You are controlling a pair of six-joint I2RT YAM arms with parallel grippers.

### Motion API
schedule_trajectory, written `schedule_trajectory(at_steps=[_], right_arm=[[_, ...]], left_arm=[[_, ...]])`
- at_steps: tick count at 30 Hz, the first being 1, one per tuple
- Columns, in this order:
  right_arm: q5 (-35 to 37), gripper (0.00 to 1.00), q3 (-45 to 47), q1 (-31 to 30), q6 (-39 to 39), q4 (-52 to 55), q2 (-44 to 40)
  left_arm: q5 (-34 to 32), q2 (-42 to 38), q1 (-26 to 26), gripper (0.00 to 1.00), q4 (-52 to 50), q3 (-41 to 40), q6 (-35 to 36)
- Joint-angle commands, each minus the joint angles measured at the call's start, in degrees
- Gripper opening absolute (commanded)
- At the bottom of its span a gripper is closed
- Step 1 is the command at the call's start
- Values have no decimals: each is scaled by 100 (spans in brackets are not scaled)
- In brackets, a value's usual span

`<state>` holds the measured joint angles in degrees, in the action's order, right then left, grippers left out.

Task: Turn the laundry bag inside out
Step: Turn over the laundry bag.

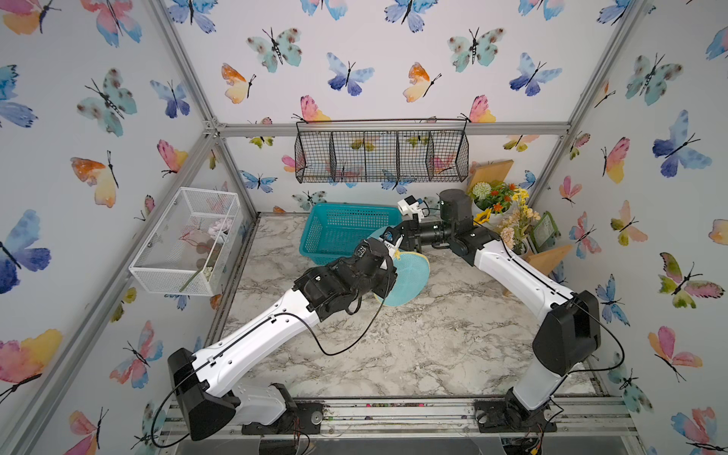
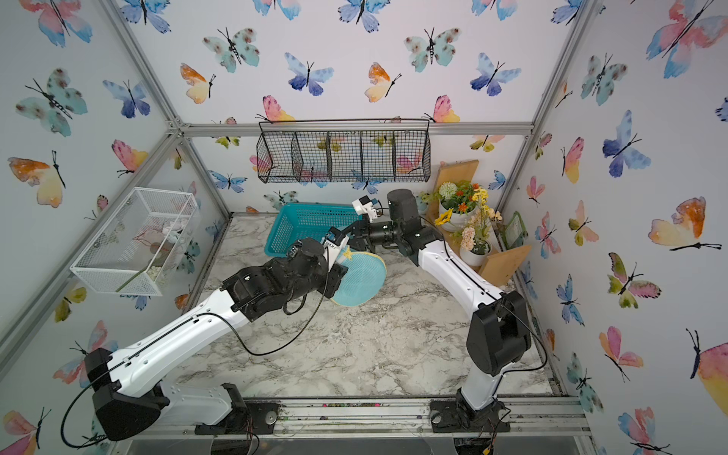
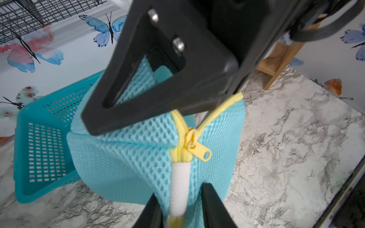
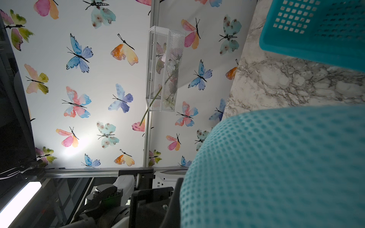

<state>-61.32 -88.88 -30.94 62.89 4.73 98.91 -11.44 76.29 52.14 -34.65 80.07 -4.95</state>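
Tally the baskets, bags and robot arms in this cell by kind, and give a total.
baskets: 3 (teal plastic basket, black wire basket, white mesh basket)
laundry bag: 1
robot arms: 2 (left arm, right arm)
Total: 6

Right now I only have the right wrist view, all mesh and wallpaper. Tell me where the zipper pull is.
Observer: In the left wrist view, the yellow zipper pull sits on the laundry bag where a white strip ends; past it the zipper is parted.
Operator: Report the left gripper.
Observer: The left gripper straddles that white strip, mesh filling the gap; whether it grips is unclear.
Operator: Now the right one.
Observer: The right gripper is shut on the bag's mesh near the parted zipper.
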Motion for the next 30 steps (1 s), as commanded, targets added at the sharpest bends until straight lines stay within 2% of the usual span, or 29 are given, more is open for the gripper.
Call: schedule_trajectory(at_steps=[1, 6, 9, 11, 14, 15, 18, 21, 22, 25, 27, 30], right_arm=[[-195, 2, -42, 9, -4, -160, -100], [-240, 2, -35, 9, 87, -280, -118], [-203, 14, -7, 50, 36, -248, -152], [-90, 17, -34, 140, -92, -134, -194], [345, 45, -215, 438, -696, 539, -319], [538, 52, -294, 553, -922, 778, -379], [1254, 64, -661, 897, -1739, 1588, -566], [1502, 63, -1039, 1002, -2281, 2107, -660], [1373, 58, -1045, 998, -2333, 2097, -703], [956, 35, -805, 833, -2450, 2031, -901], [746, 32, -443, 686, -2368, 1798, -1080], [424, 33, 102, 523, -1901, 1092, -1295]], left_arm=[[280, 0, 20, 23, 117, -50, 40], [189, -61, 17, 0, 67, -67, 40], [-69, -148, 13, 0, 0, -70, -17], [-204, -243, -16, 0, -46, -57, 6], [-7, -465, -186, 0, -120, -12, 61], [105, -534, -253, 0, -121, 1, 87], [519, -615, -547, 0, -435, 232, 84], [604, -560, -648, 0, -813, 486, 188], [576, -533, -651, 0, -907, 551, 212], [491, -479, -710, 0, -956, 628, 203], [468, -427, -764, 0, -931, 676, 138], [441, -354, -773, 0, -872, 769, 47]])
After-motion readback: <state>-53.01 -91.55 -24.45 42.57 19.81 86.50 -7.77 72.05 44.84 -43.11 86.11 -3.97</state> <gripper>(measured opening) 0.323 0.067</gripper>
